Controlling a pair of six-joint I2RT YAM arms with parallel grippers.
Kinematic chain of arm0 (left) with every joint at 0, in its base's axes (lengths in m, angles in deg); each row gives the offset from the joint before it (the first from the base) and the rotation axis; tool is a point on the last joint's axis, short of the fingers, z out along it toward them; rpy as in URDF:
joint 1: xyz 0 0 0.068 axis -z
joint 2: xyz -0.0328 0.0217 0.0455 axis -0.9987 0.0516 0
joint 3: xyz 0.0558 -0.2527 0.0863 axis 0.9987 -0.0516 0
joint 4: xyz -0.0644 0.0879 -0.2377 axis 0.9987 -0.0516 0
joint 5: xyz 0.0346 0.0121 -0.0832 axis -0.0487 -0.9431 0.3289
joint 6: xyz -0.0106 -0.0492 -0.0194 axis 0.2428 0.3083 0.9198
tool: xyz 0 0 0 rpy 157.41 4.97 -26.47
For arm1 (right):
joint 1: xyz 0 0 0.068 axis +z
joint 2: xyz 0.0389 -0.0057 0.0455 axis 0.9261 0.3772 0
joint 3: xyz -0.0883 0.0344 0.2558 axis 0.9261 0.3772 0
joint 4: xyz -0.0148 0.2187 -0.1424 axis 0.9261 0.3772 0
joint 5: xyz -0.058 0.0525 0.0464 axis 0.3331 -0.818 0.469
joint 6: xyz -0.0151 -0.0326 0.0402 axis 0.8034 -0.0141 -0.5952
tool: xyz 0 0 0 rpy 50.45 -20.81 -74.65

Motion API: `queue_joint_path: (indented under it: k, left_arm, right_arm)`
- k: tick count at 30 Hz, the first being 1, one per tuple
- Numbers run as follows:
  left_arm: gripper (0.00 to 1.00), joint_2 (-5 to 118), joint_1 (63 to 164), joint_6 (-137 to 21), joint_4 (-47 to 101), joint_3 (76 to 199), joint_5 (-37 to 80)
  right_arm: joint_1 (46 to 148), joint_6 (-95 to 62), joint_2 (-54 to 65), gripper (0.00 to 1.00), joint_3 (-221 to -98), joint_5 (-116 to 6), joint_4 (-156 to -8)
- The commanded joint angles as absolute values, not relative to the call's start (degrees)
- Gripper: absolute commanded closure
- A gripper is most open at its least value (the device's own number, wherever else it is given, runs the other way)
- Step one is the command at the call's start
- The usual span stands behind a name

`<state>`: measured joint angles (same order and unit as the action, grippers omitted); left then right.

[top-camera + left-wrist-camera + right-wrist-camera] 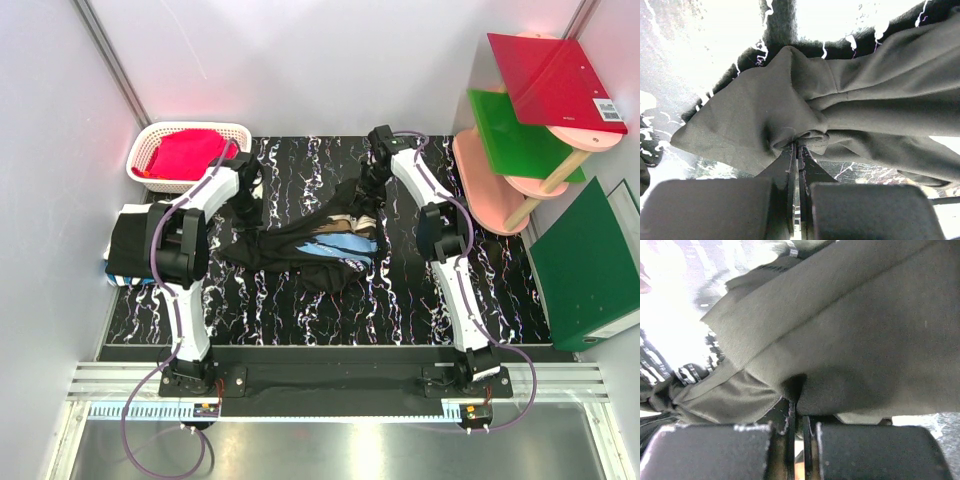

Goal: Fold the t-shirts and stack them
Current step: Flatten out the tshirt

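Marbled black tabletop (300, 310), left hand (797, 147) and right hand (796, 407) angled inward — each pinching t-shirt (320, 245)

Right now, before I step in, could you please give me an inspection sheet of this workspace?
Surface: black white-veined marbled tabletop, partly covered by cloth.
Job's things: crumpled black cotton t-shirt with blue and orange strokes mid-table; folded black shirt stack at the left edge.
Clutter: white plastic basket holding red cloth.
Grippers: left gripper and right gripper both shut on the crumpled t-shirt.
Cables: purple cables run along both arms.
Surroundings: pink shelf rack with red sheet and green sheet; green folder; grey walls.
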<state>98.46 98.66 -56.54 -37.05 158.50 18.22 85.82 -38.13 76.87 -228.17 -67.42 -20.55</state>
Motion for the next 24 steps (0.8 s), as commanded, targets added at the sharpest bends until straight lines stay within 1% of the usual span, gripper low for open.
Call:
queue_joint_path:
  k: [1, 7, 11, 12, 14, 17, 20, 24]
  left_arm:
    - [1.0, 94.0, 98.2, -55.5, -37.6, 159.3, 17.0]
    - [1.0, 93.2, 97.6, -54.9, -37.8, 163.8, 15.2]
    - [1.0, 93.1, 95.6, -54.2, -37.9, 168.6, 14.7]
    - [1.0, 93.2, 94.6, -54.2, -38.0, 171.0, 14.7]
    - [1.0, 93.6, 93.8, -54.1, -38.5, 173.6, 14.8]
    - [1.0, 92.9, 92.8, -52.6, -38.8, 178.0, 13.6]
    - [1.0, 89.7, 92.5, -49.2, -35.7, 179.0, 13.2]
    - [1.0, 81.7, 92.6, -45.2, -27.0, 174.7, 14.2]
  right_arm:
    - [85.9, -36.9, 72.6, 1.0, -230.6, -68.3, -22.9]
    - [85.1, -34.5, 62.5, 1.0, -224.1, -60.1, -22.3]
    - [83.3, -32.8, 56.9, 0.98, -224.2, -48.8, -21.4]
    - [83.0, -31.7, 56.3, 1.0, -224.3, -47.9, -21.2]
    - [82.3, -30.4, 54.9, 1.0, -225.2, -42.2, -21.0]
    - [81.6, -27.3, 54.6, 1.0, -228.8, -38.1, -19.4]
    - [81.1, -26.1, 53.9, 1.0, -231.3, -37.6, -18.5]
    - [81.0, -26.4, 50.9, 1.0, -231.8, -38.7, -20.0]
